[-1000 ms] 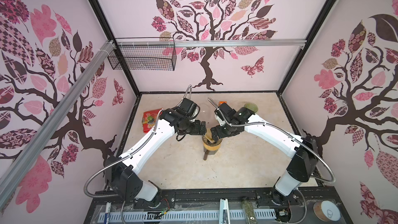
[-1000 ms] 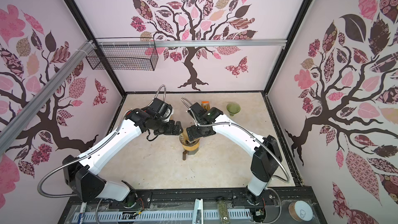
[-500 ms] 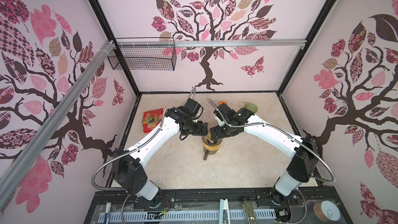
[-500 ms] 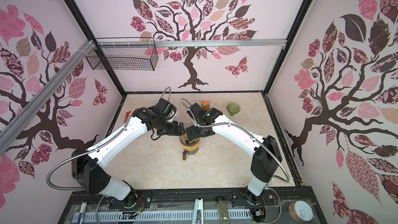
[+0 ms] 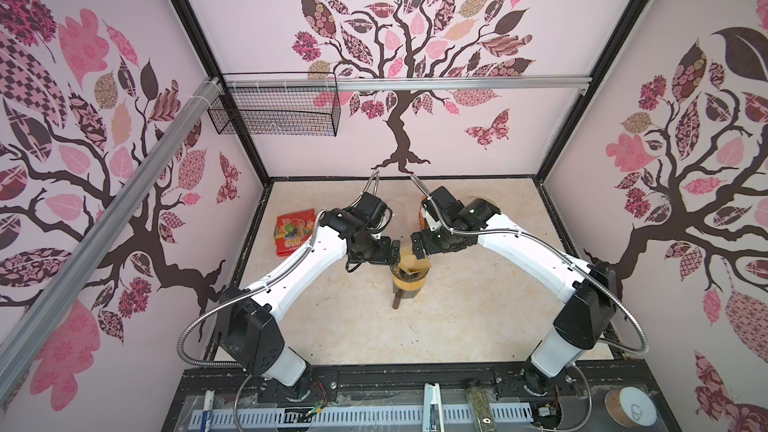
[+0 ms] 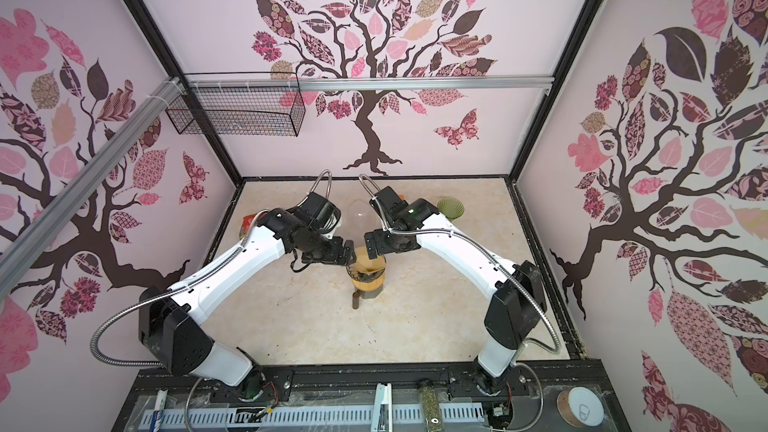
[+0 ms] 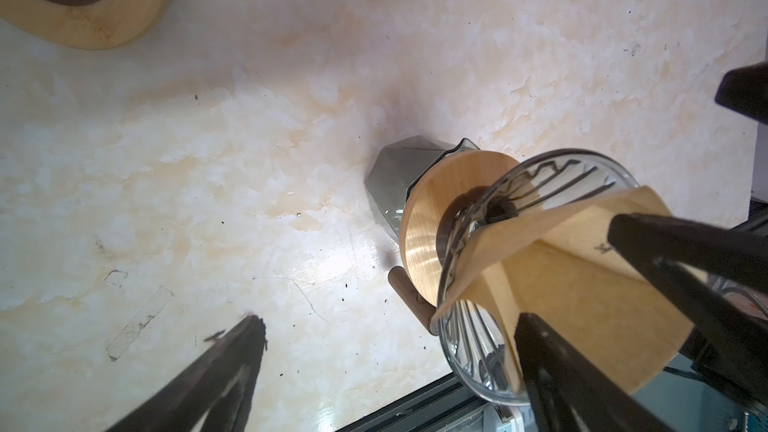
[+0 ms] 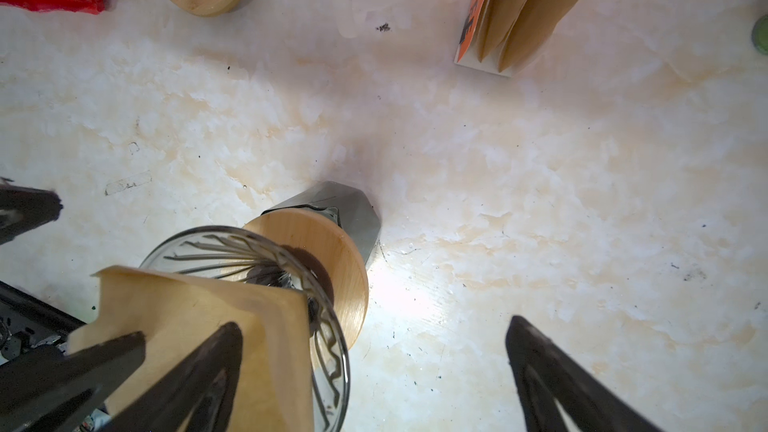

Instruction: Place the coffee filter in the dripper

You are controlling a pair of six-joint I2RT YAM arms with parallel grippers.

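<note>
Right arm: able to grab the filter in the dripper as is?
Probably yes: the right gripper is open right beside the coffee filter propped in the dripper, nothing between them; the left gripper crowds its other side.

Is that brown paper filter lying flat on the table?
No, the coffee filter is propped in the mouth of the glass dripper, off the table.

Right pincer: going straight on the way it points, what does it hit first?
Probably the paper filter in the glass dripper: one finger of the open right pincer sits right at it in the wrist view. The other finger faces the table. Depth is unclear.
</note>
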